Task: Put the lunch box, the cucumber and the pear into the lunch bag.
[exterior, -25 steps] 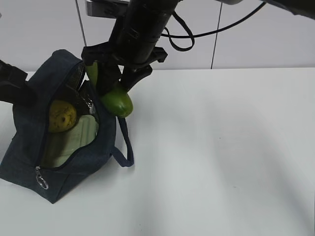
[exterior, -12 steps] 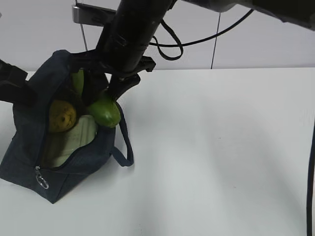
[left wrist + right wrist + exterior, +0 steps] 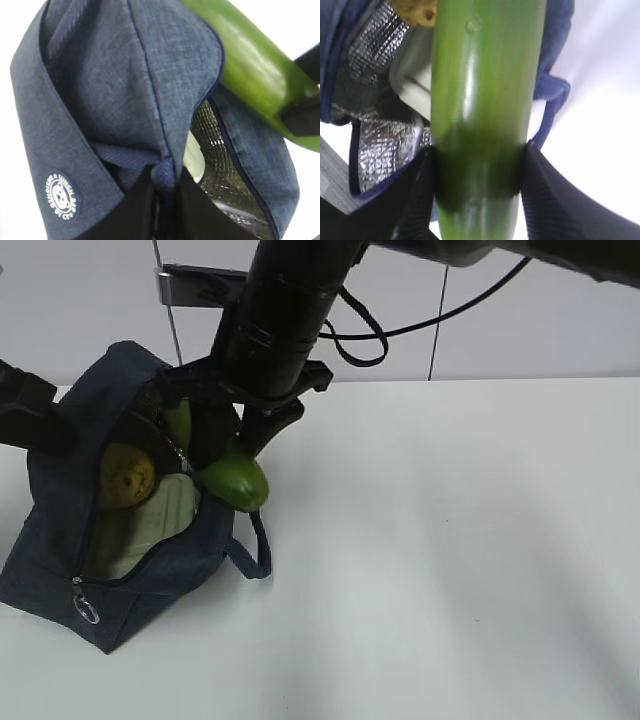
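Note:
The navy lunch bag point(image 3: 60, 540) stands open at the left of the table. Inside it lie the yellow pear point(image 3: 125, 477) and the lunch box point(image 3: 160, 515), pale green lid up. My right gripper point(image 3: 228, 445) is shut on the green cucumber point(image 3: 235, 480), which hangs slanted over the bag's right rim, its near end outside the opening. In the right wrist view the cucumber point(image 3: 482, 100) fills the space between the black fingers point(image 3: 542, 195), above the foil lining. My left gripper point(image 3: 165, 195) is shut on a fold of the lunch bag's point(image 3: 125, 75) rim at its far end, holding it up.
The bag's loop handle point(image 3: 255, 550) lies on the white table point(image 3: 450, 540) beside the bag. A silver ring pull point(image 3: 85, 610) hangs at the bag's near corner. A white wall stands behind the table.
The right gripper swung the cucumber left over the bag's mouth, then back right and a little lower over the rim. The left gripper kept its hold on the bag.

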You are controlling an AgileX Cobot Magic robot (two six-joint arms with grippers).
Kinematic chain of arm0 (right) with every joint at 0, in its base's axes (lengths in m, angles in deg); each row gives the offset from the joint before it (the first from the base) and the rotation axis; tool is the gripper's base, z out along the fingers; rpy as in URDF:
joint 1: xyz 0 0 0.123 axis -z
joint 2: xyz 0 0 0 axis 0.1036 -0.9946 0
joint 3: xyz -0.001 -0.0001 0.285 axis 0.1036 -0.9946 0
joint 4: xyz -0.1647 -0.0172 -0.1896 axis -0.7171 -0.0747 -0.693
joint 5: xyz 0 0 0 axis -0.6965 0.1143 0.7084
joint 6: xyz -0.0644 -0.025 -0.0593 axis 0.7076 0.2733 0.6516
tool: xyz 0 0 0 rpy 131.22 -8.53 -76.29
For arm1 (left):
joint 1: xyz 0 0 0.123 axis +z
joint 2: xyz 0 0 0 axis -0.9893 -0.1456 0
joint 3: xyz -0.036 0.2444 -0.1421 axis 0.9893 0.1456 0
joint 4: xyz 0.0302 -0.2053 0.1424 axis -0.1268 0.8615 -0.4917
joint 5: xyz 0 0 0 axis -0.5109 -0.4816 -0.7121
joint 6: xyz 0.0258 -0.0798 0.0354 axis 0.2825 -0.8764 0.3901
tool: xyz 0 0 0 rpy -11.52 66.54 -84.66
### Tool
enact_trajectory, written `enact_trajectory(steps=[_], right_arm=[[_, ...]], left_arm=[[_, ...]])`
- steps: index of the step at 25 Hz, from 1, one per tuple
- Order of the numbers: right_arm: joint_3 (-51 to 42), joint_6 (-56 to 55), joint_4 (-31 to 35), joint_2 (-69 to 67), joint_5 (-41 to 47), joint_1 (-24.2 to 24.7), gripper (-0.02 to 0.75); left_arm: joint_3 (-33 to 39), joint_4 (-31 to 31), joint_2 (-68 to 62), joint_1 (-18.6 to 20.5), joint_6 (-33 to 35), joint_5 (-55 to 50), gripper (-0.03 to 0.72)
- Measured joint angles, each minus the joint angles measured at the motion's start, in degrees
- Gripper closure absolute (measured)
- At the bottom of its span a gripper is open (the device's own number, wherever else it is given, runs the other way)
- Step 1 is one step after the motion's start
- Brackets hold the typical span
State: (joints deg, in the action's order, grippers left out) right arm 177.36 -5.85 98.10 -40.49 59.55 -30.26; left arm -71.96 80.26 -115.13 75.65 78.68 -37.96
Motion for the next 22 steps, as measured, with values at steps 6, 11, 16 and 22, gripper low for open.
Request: enact_trajectory(steps=[6, 11, 16, 22], right_arm=[[-1.97, 3.73, 6.38, 1.64, 0.00, 0.00, 0.388], [-2.03, 4.53, 7.26, 1.64, 0.00, -0.22, 0.388], [-2.03, 4.63, 10.14, 0.71, -0.82, -0.25, 0.388], [-2.03, 6.66, 14.73, -2.39, -3.64, -0.36, 0.388]], left_arm=[[0.00, 0.04, 0.00, 0.00, 0.00, 0.11, 0.671], [0.00, 0.11, 0.00, 0.00, -0.02, 0.13, 0.671], [0.00, 0.17, 0.00, 0.00, -0.02, 0.13, 0.671], [0.00, 1.14, 0.00, 0.00, -0.02, 0.00, 0.671]])
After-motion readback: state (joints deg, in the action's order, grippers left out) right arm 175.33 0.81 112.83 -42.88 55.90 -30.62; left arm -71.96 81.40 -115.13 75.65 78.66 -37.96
